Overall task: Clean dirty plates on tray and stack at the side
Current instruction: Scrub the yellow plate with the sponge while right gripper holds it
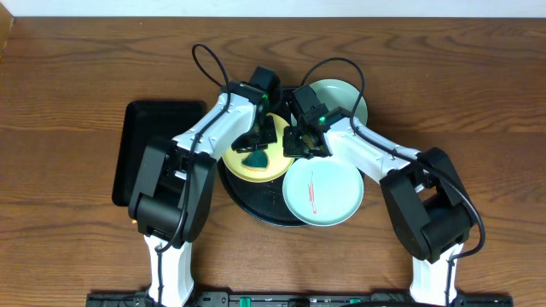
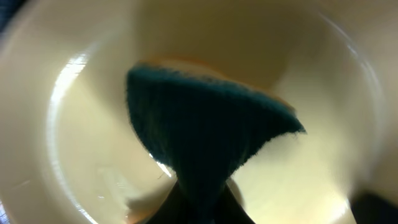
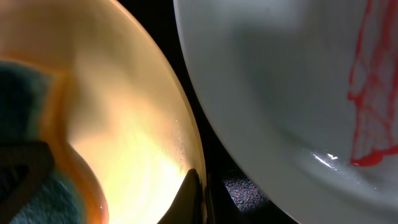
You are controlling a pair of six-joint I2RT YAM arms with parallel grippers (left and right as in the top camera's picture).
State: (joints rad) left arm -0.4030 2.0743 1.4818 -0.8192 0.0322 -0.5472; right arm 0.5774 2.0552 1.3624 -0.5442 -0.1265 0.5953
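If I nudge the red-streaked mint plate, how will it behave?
It probably slides easily: the streaked plate looks glossy, with a sharp highlight in the right wrist view. It overhangs the tray rim, so it may tip or slip off. It is likely rigid.

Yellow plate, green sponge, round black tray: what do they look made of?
Yellow plate: glossy, likely plastic or melamine; soft highlights and a slightly translucent glow at the rim. Sponge: fuzzy green scouring fibre over what looks like an orange-yellow foam layer. Round tray: matte black, probably plastic; fine speckled texture in the right wrist view.
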